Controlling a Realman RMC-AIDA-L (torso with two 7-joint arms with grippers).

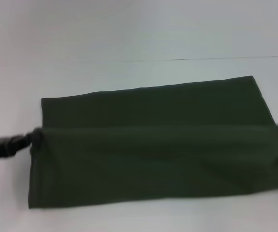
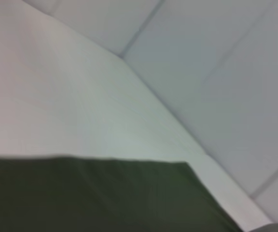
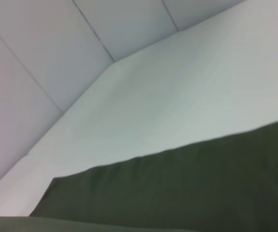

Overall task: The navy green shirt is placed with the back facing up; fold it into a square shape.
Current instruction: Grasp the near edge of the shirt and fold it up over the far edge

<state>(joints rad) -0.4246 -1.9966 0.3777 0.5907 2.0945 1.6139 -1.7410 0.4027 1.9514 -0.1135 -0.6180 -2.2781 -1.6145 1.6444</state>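
Navy green shirt: long axis laid left-right, near flap's left end clamped by left gripper; right gripper unseen.

The work surface is a plain white table. It extends across the whole near area in the head view. Its far edge appears as a thin dark line. Beyond that edge stands a pale grey-white wall. In both wrist views the wall is divided into large panels by thin, straight seams. The table top meets the wall at a straight junction.
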